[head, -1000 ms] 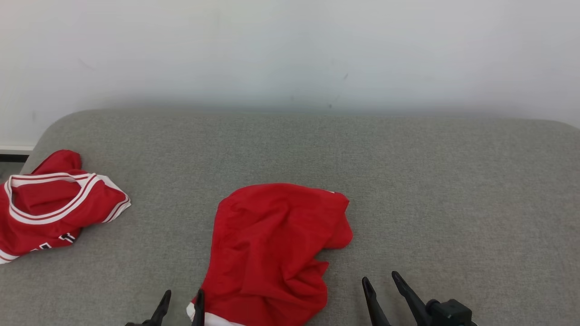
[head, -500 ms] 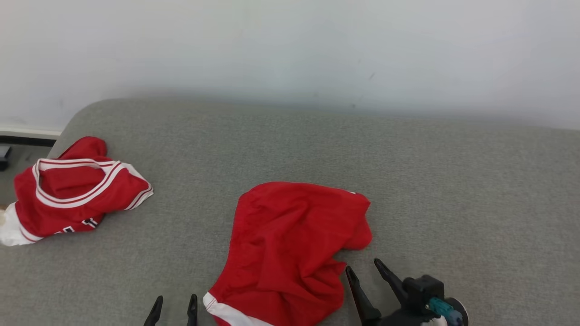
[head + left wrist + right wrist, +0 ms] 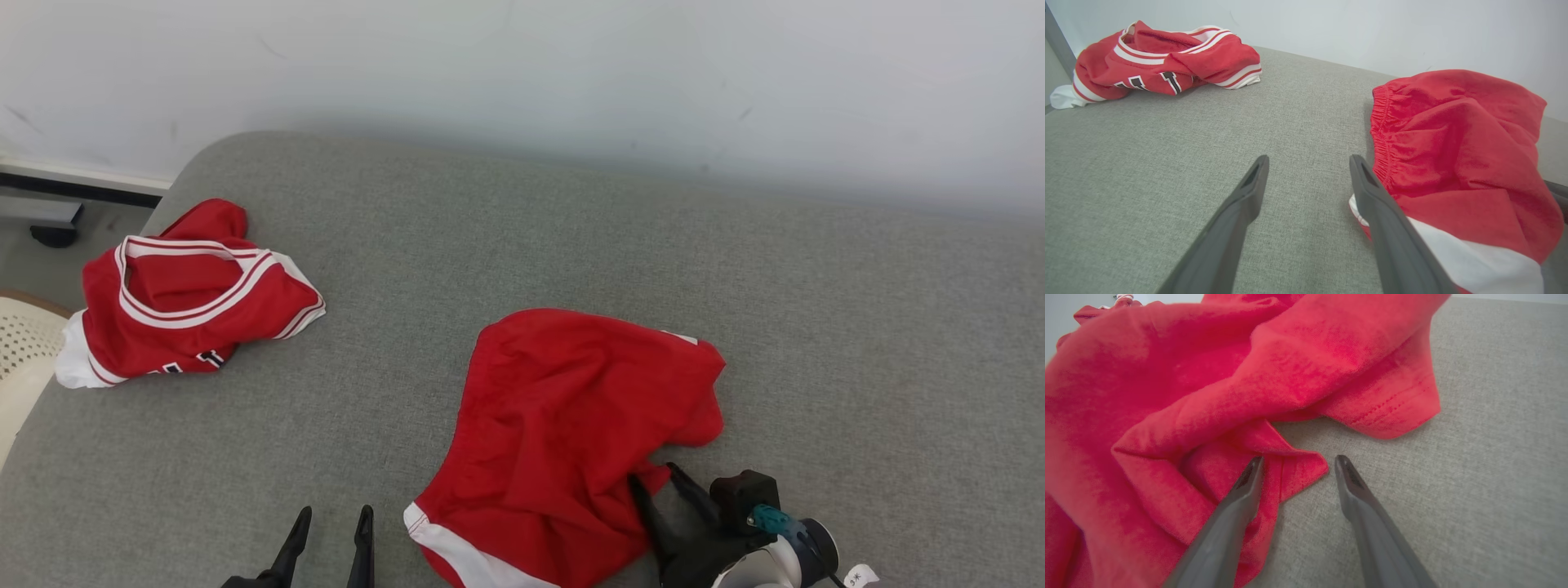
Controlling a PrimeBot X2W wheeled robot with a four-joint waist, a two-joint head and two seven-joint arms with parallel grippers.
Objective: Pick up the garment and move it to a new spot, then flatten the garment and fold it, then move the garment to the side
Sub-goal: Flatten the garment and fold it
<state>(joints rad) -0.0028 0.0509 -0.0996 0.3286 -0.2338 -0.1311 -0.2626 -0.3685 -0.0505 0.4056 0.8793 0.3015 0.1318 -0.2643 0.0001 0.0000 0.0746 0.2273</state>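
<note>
The garment [image 3: 571,416], a crumpled pair of red shorts with a white hem band, lies on the grey cushioned surface [image 3: 490,229]. My right gripper [image 3: 653,475] is at its lower right edge. In the right wrist view the right gripper [image 3: 1298,459] stands open, its left finger over a folded corner of the garment [image 3: 1188,375] and its right finger over bare grey fabric. My left gripper [image 3: 335,514] is open and holds nothing, just left of the white hem. The left wrist view shows the left gripper [image 3: 1308,159] beside the elastic waistband of the garment [image 3: 1453,134].
A second red piece, a jersey [image 3: 188,302] with white trim and dark lettering, lies bunched at the surface's far left corner, also seen as the jersey [image 3: 1163,61] in the left wrist view. A pale wall runs behind. A cream perforated object [image 3: 20,351] sits off the left edge.
The head camera has turned, so the whole picture has shifted right. My right gripper has come forward to the garment's lower right corner, with its fingers now straddling a fold.
</note>
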